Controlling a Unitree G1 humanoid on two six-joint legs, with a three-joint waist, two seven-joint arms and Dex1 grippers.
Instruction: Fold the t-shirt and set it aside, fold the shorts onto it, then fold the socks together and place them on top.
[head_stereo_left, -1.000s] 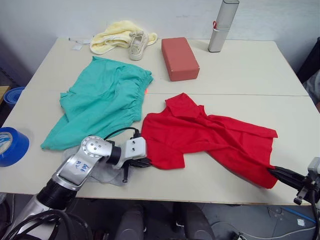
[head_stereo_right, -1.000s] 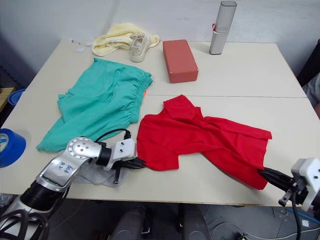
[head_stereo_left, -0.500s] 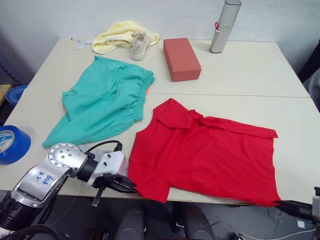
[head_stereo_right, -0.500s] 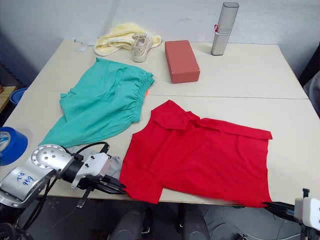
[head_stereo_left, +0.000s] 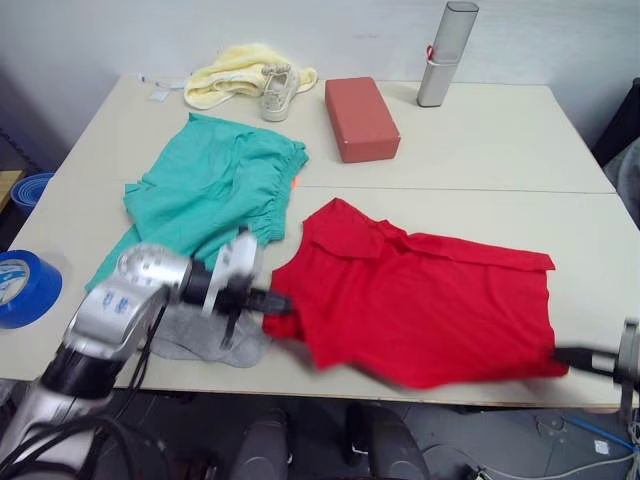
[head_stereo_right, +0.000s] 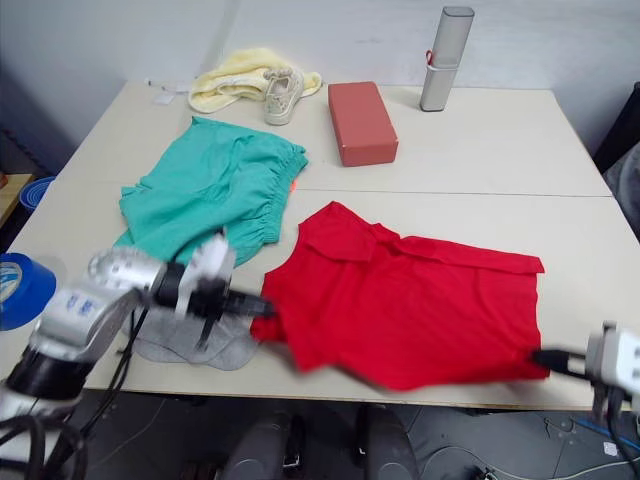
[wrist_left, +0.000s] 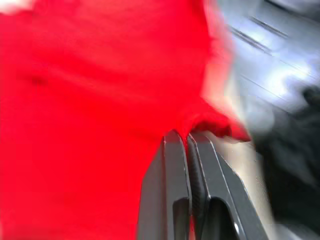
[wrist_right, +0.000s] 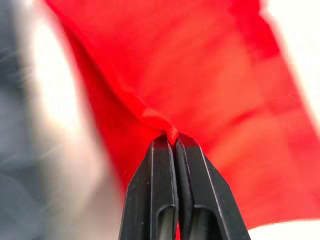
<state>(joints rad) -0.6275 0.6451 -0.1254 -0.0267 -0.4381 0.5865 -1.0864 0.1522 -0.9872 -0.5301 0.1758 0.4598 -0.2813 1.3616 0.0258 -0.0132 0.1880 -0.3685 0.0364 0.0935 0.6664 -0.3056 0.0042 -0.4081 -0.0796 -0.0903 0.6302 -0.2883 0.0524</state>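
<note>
Gripping: both jaws clenched on the t-shirt (head_stereo_right: 410, 310)
Left gripper (wrist_left: 187, 141): pinching its sleeve corner nearest the socks (head_stereo_left: 205, 338)
Right gripper (wrist_right: 172, 138): pinching the opposite bottom corner at the worktop (head_stereo_left: 480, 140) front edge
T-shirt: spread across the front right of the worktop
Shorts (head_stereo_left: 210, 195): rear left, beside the t-shirt
Socks: under the left arm, at the front edge
</note>
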